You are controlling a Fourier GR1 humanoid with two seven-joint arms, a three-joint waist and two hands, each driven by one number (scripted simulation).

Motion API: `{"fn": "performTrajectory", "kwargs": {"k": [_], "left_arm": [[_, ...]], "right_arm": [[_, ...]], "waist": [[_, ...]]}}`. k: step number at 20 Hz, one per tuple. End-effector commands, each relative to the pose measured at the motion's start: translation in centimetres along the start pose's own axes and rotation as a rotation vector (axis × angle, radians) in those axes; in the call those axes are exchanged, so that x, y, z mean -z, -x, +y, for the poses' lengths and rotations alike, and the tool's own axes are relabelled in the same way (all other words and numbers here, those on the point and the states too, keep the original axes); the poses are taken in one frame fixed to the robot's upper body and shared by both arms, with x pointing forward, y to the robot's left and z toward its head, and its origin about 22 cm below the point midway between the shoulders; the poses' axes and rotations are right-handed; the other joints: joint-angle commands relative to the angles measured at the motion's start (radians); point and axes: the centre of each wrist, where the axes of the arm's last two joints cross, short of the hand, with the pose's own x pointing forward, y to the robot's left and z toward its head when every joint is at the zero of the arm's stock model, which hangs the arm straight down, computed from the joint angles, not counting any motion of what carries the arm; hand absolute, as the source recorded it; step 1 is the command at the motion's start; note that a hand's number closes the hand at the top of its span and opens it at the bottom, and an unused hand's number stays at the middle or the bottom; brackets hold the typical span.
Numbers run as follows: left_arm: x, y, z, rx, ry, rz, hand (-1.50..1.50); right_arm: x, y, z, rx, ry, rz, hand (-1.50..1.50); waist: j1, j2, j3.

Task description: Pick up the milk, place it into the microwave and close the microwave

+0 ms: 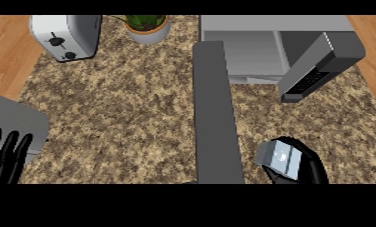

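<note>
The milk (280,158), a small grey-white carton, sits in my right hand (312,164) at the lower right, black fingers curled round it above the speckled counter (125,101). The microwave (249,47) stands at the back right with its cavity showing. Its door (217,116) is swung open toward me, a long grey slab running down the middle of the view. The control panel (320,66) juts out on the microwave's right side. My left hand (13,156) rests at the lower left edge, fingers straight and pointing up.
A silver toaster (66,37) stands at the back left. Beside it is a potted green plant (148,27). Wooden surfaces (13,56) border the counter on both sides.
</note>
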Motion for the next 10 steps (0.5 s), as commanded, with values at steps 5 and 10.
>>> {"fn": "performTrajectory", "kwargs": {"k": [5,10], "left_arm": [[-0.3,-1.3,0.6,-0.001,-0.010,-0.022,-1.50],[0.8,0.4,-0.2,-0.018,0.021,0.002,-1.50]], "right_arm": [[2.6,-1.3,2.6,-0.005,0.095,-0.108,1.50],[3.6,-0.4,-1.9,-0.028,0.151,-0.136,1.50]], "waist": [[0.001,0.000,0.000],[0.002,0.002,0.000]]}}
